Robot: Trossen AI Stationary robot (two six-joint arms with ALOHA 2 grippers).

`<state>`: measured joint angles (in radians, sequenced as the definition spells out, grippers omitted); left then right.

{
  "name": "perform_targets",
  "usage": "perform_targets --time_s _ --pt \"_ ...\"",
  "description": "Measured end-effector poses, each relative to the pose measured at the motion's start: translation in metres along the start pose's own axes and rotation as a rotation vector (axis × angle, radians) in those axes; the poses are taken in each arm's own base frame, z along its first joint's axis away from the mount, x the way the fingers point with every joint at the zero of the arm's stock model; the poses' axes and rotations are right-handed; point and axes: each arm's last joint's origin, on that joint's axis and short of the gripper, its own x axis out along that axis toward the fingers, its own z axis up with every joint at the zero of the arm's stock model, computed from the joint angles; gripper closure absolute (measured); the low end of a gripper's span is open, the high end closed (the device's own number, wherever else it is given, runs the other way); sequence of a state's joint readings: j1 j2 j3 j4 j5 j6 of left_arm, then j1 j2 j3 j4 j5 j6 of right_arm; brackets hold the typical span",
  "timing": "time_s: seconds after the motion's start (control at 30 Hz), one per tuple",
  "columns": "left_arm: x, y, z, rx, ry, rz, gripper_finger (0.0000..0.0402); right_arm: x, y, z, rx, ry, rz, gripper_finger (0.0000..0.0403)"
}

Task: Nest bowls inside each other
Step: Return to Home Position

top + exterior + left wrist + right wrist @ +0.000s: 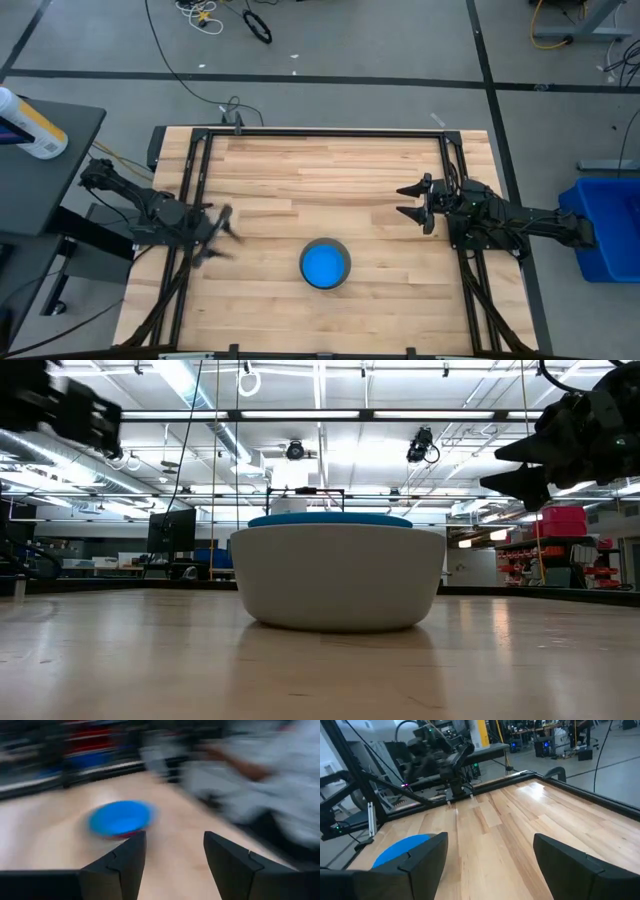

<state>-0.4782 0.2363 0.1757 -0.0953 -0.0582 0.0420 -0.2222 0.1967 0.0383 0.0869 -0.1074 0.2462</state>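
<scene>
A stack of bowls (pixel 325 264) stands on its base on the wooden table, a little near of the middle. The outermost is grey (pixel 340 585); a bright blue bowl (pixel 330 519) sits inside it, its rim just above the grey rim. Any bowls beneath the blue one are hidden. My left gripper (pixel 222 232) hovers open by the table's left edge, pointing toward the stack (pixel 120 818). My right gripper (pixel 412 200) hovers open at the right, far-right of the stack (pixel 400 851). Nothing lies between either pair of fingers.
Black frame rails (pixel 195 180) run along the table's left, right and far edges. Bare wood (pixel 330 170) lies between the arms and behind the stack. A blue bin (pixel 605 225) stands off the table's right. A person (pixel 270 775) shows blurred beyond the table.
</scene>
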Motion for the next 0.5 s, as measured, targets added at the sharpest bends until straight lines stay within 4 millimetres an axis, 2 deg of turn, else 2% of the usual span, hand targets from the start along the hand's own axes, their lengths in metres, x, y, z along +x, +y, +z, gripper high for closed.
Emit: perform_targets --time_s 0.07,0.1,0.2,0.33,0.43,0.5 --pt "0.0 -0.004 0.003 0.037 -0.037 -0.15 0.0195 0.0 0.0 0.0 0.004 0.001 0.003 0.0103" --pt "0.0 -0.005 0.005 0.047 -0.061 -0.163 0.0195 0.0 0.0 0.0 0.005 0.002 0.008 0.0105" --pt "0.0 0.001 0.008 -0.017 -0.081 0.01 0.0195 0.0 0.001 0.0 0.019 0.01 0.041 0.0111" --pt "-0.001 0.008 -0.004 -0.158 0.025 0.287 0.0196 0.0 0.002 -0.003 0.05 0.021 0.072 0.012" --pt "0.0 0.008 -0.011 -0.165 0.044 0.304 0.0196 0.001 0.0 -0.009 0.064 0.043 0.073 0.0126" --pt "0.002 0.006 -0.017 -0.139 0.027 0.248 0.0196 0.001 -0.001 -0.012 0.072 0.069 0.064 0.013"
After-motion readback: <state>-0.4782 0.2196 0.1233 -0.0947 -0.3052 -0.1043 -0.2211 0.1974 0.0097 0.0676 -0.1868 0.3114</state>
